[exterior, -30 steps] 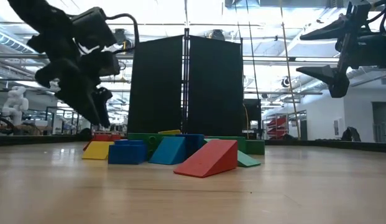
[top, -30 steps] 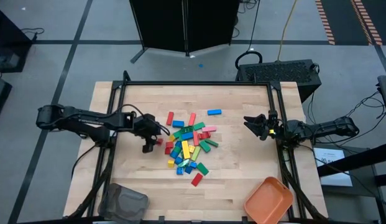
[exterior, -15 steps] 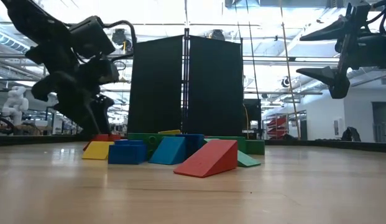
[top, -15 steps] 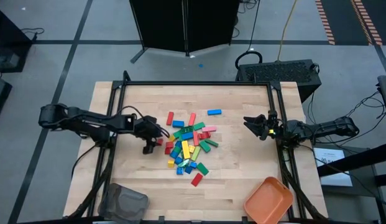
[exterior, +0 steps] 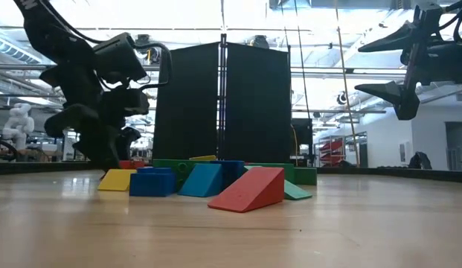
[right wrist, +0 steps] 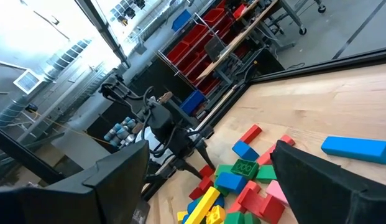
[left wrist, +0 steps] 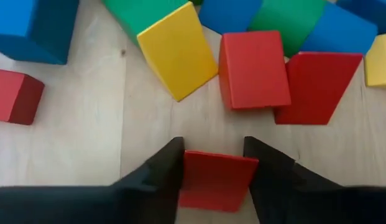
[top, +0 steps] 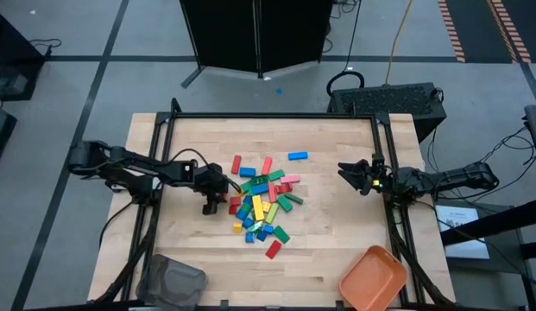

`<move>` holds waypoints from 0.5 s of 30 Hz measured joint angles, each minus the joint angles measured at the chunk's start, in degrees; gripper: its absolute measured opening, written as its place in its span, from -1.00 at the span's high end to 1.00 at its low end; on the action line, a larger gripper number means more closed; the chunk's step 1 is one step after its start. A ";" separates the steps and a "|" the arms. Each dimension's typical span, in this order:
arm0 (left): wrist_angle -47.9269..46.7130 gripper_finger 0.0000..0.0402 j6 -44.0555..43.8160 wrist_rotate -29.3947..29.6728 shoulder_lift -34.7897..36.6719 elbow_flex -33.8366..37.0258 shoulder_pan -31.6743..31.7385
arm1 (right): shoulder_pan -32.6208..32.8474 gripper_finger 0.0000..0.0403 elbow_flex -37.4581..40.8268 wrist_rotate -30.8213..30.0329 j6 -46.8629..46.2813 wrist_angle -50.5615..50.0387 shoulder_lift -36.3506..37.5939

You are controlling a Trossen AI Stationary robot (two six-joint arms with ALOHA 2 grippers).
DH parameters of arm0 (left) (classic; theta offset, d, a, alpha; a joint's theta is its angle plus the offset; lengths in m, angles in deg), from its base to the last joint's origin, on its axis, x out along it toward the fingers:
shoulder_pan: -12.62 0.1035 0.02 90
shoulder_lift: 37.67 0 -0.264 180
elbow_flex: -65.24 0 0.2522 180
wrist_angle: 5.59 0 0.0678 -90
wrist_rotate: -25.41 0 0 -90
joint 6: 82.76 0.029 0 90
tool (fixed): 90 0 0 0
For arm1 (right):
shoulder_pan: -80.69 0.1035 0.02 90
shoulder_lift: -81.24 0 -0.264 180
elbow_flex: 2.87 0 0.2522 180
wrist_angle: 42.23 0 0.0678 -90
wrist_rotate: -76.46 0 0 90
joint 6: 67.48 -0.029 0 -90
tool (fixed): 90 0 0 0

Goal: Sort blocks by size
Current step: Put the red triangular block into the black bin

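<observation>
The blocks (top: 261,203) lie in a loose, many-coloured pile at the table's middle, shown close in the low view (exterior: 216,182). A small red block (left wrist: 215,179) lies on the wood at the pile's left edge, with my left gripper (top: 212,204) down over it and shut on it. In the low view this gripper (exterior: 104,158) reaches the table just left of the pile. My right gripper (top: 355,177) hangs open above the table's right side, far from the pile, and its two fingers (exterior: 398,74) hold nothing. My left gripper has the small red block by two opposite sides (left wrist: 186,174), pinched between its two fingers. The fingers slant steeply down from the table's left side. The block lies flat on the table at the pile's left edge.
A grey container (top: 171,281) sits at the near left corner and an orange tray (top: 372,278) at the near right corner. One blue block (top: 297,156) lies apart toward the far edge, and a red one (top: 274,249) on the near side. Bare wood surrounds the pile.
My left gripper has come down to the table at the pile's left edge, ending over the small red block. The blocks and my right arm have kept still.
</observation>
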 joint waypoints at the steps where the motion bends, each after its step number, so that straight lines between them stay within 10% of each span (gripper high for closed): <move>1: -0.30 0.38 -1.00 0.05 0.33 0.06 -0.02 | 0.00 -0.64 0.00 0.00 0.00 -0.05 0.00; 15: -13.68 0.38 -17.29 -0.02 12.57 -4.89 -0.93 | 0.00 -0.64 0.00 0.00 0.26 -2.08 0.00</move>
